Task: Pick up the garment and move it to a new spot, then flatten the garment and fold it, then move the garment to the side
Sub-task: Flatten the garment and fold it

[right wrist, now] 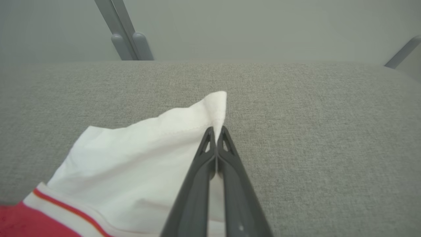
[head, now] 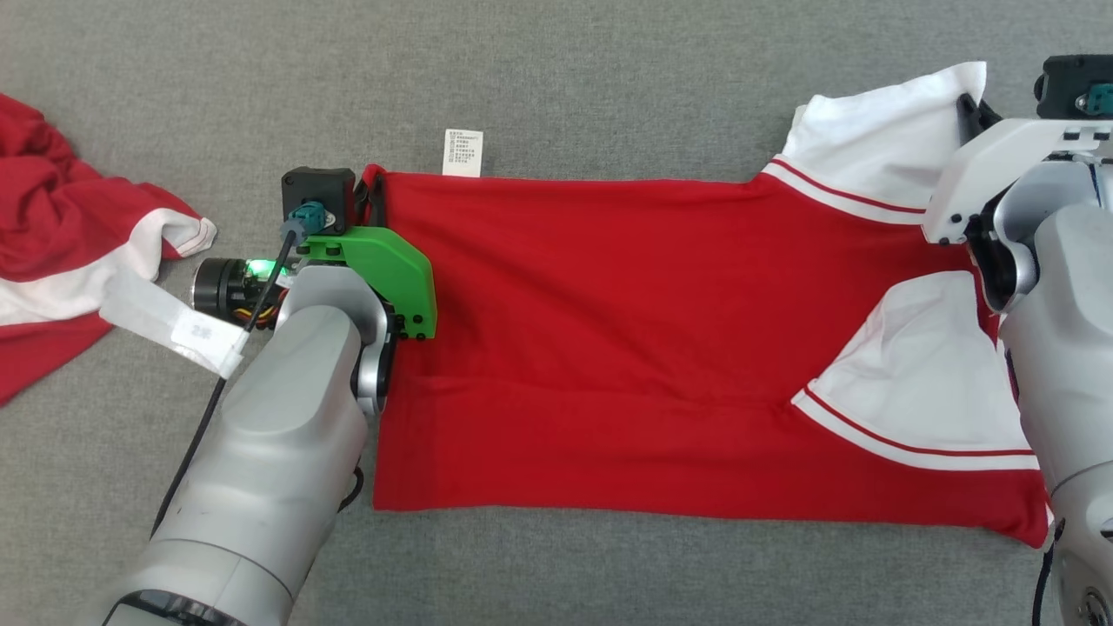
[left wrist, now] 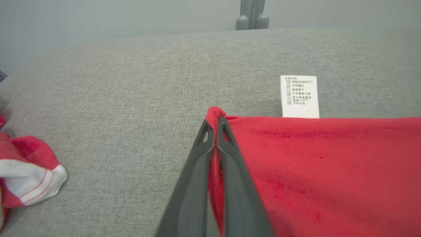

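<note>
Surroundings: crumpled spare shirt (head: 61, 252), red with white trim, lies well left of the garment (head: 626, 348); grey metal posts (left wrist: 251, 14) stand beyond the garment's far side
Blocking view: left forearm (head: 287, 435) covers part of the garment's left edge; right forearm (head: 1061, 348) covers its right end, seen from the head camera
Surface: grey woven pad (head: 609, 69), flat, coarse weave, under the garment
Garment: red knit shirt spread flat, long axis left to right, boxy body, straight hems, a few soft creases
Sleeves: far white sleeve (head: 878, 139) and near white sleeve (head: 922, 382) at the garment's right end, each with a thin red stripe at the seam
Care label: small white printed care label (head: 463, 152) pokes out of the garment's far edge, near its left corner
Left gripper: left gripper (left wrist: 215, 120) fingers pressed together on the garment's far-left corner, red cloth pinched between them
Right gripper: right gripper (right wrist: 216, 130) fully closed on the far white sleeve's tip, white cloth squeezed between the fingers
</note>
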Robot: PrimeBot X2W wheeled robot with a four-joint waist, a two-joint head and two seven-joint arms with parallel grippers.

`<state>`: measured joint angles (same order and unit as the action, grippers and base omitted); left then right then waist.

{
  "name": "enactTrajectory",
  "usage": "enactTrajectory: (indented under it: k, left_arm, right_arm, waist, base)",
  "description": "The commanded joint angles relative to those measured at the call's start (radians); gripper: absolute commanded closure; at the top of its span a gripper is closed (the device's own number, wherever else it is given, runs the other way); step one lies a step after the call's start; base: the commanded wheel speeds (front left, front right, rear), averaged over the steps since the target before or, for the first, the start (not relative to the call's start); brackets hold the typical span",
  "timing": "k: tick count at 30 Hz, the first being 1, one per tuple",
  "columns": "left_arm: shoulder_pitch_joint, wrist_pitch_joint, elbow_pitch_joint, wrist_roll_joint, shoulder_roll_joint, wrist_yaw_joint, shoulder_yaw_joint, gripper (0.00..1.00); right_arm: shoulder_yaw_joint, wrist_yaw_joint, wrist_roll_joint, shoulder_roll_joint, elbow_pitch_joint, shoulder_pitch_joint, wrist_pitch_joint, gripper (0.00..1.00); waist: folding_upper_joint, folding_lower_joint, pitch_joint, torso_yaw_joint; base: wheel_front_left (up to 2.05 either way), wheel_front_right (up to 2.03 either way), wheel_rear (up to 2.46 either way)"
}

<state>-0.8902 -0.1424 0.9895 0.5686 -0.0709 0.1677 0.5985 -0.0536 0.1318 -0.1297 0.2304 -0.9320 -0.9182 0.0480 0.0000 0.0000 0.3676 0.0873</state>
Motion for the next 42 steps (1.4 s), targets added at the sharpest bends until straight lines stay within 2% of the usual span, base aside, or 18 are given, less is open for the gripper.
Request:
enactTrajectory:
  k: [1,9,13,19,26,31,34,42]
  left_arm:
    - [0.019,-0.017,0.011,0.006,-0.011,-0.01,-0.002,1.0]
    - [0.047,-0.075,0.051,0.005,-0.018,-0.06,0.014,1.0]
    - [0.07,-0.094,0.065,0.0,-0.02,-0.072,0.023,1.0]
    - [0.112,-0.115,0.061,-0.009,-0.038,-0.084,0.027,1.0]
    - [0.187,-0.123,-0.025,-0.038,-0.065,-0.061,0.007,1.0]
    - [0.295,-0.123,-0.14,-0.064,-0.092,-0.038,-0.022,1.0]
    - [0.356,-0.123,-0.195,-0.082,-0.107,-0.043,-0.036,1.0]
    - [0.455,-0.123,-0.245,-0.103,-0.133,-0.042,-0.068,1.0]
  right_arm:
    - [0.012,-0.002,-0.018,-0.003,-0.011,0.027,-0.023,1.0]
    - [0.108,-0.002,-0.089,0.015,0.004,0.065,-0.118,1.0]
    - [0.165,-0.002,-0.141,0.028,0.032,0.096,-0.122,1.0]
    - [0.284,-0.002,-0.227,0.065,0.108,0.177,-0.072,1.0]
    - [0.365,-0.002,-0.327,0.108,0.214,0.288,-0.022,1.0]
    - [0.394,-0.002,-0.38,0.142,0.303,0.374,0.04,1.0]
    - [0.41,-0.002,-0.401,0.164,0.374,0.43,0.089,1.0]
    - [0.378,-0.002,-0.389,0.2,0.541,0.56,0.2,1.0]
  waist:
    - [0.0,0.0,-0.057,-0.042]
    - [0.0,0.0,-0.11,-0.096]
    - [0.0,0.0,-0.13,-0.113]
    - [0.0,0.0,-0.158,-0.128]
    - [0.0,0.0,-0.185,-0.135]
    - [0.0,0.0,-0.216,-0.137]
    - [0.0,0.0,-0.233,-0.142]
    - [0.0,0.0,-0.263,-0.168]
  base:
    - [0.0,0.0,0.0]
    - [0.0,0.0,0.0]
    - [0.0,0.0,0.0]
    - [0.0,0.0,0.0]
    - [0.0,0.0,0.0]
    - [0.0,0.0,0.0]
    - [0.0,0.0,0.0]
    - [0.0,0.0,0.0]
